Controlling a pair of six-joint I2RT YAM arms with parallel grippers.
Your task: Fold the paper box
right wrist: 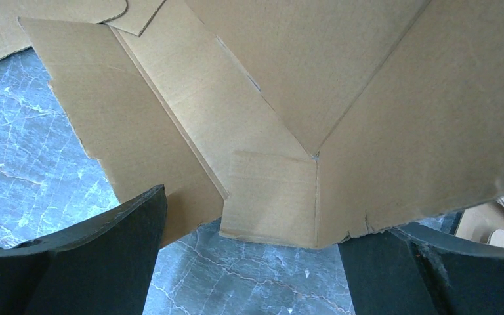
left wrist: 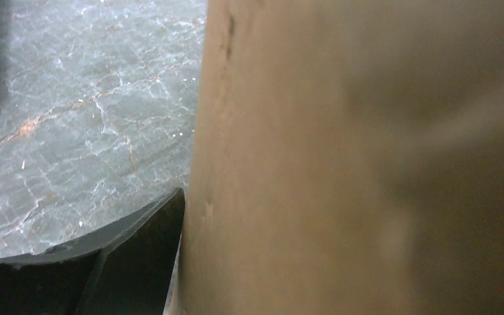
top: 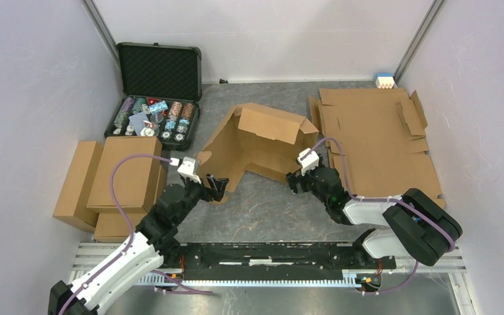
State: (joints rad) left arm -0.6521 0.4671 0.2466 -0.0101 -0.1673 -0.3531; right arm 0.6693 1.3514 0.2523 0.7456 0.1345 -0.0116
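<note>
Well, the paper box [top: 262, 141] stands half-folded on the tabletop [top: 262, 207] between my hands. My right hand [top: 295, 182] gapes, released; my left hand [top: 214, 186] (cardboard fills its view) is open, closing. Unheld, the raised walls may spring flat.

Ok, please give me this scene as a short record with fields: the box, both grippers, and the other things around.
box: half folded, some walls raised, in the middle
left gripper: at the box's near left flap; jaws open, closing
right gripper: open, at the box's near right corner
right side: flat sheets
left side: folded boxes; chip case, lid open
</note>
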